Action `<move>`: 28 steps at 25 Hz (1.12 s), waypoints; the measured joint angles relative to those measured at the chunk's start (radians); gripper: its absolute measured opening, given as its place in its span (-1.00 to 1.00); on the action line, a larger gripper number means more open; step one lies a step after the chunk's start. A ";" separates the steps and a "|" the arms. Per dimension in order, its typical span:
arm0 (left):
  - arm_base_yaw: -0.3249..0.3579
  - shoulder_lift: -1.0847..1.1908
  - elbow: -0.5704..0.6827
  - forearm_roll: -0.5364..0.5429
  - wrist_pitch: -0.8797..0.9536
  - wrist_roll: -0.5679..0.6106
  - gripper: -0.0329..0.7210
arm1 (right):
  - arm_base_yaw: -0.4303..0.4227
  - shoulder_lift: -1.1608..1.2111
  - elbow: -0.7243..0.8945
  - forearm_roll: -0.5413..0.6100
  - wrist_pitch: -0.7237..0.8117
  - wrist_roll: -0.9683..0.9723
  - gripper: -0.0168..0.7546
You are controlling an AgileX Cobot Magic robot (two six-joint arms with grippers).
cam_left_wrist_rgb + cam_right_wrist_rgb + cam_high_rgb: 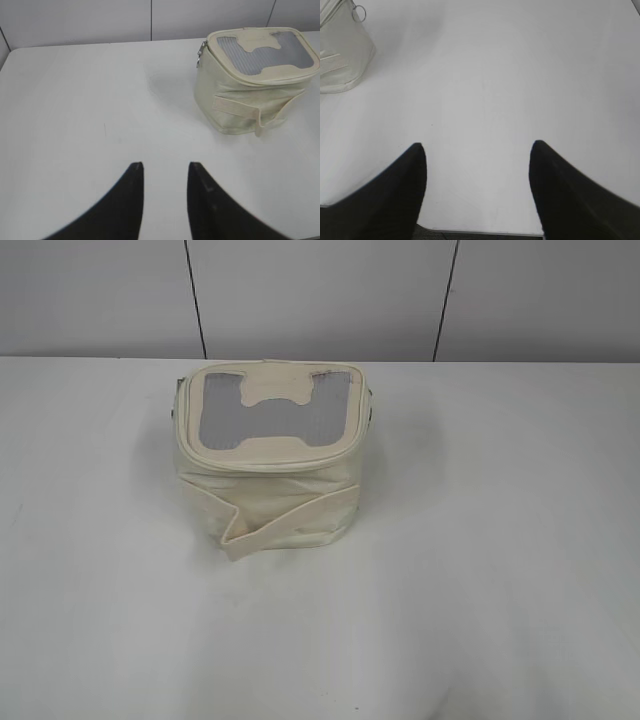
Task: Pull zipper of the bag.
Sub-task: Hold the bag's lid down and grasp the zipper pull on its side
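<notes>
nearest to you in the left wrist view is the left gripper (165, 172), its two dark fingers a little apart and with nothing between them; it hangs over bare table (75, 110), well apart from the bag (250, 95). the bag stands upright near the far middle of the table, and it is placed there, i think, so that both arms can reach it from their own side. on its left upper corner you see a small metal zipper pull (201, 52), hanging down just under the lid seam; this is probably the part you must take. the lid with the grey panel (262, 412) looks shut, so the zipper work is not yet begun. a cream strap (285, 515) lies across the front and should stay out of the fingers.

going to the right, the right gripper (477, 152) is opened wide and holds nothing, also above empty table. at the top left corner of its view a metal ring (359, 12) sits on the bag's side; i cannot tell if it belongs to the zipper. one arm may need to steady the soft bag while the other pulls.
</notes>
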 joint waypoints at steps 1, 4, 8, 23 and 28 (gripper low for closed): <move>0.000 0.000 0.000 0.000 0.000 0.000 -0.27 | 0.000 0.000 0.000 0.005 0.000 -0.002 0.35; 0.000 0.000 0.000 0.000 0.000 0.000 -0.27 | 0.000 0.008 0.000 0.066 -0.005 -0.059 0.35; 0.000 0.000 0.000 0.000 0.000 0.000 -0.27 | 0.000 0.169 -0.024 0.206 -0.066 -0.196 0.35; -0.002 0.000 0.000 -0.028 0.000 0.000 -0.27 | 0.019 1.560 -0.674 1.048 -0.247 -1.271 0.35; -0.002 0.000 0.000 -0.038 0.000 0.000 -0.27 | 0.107 1.933 -1.115 1.050 -0.119 -1.291 0.35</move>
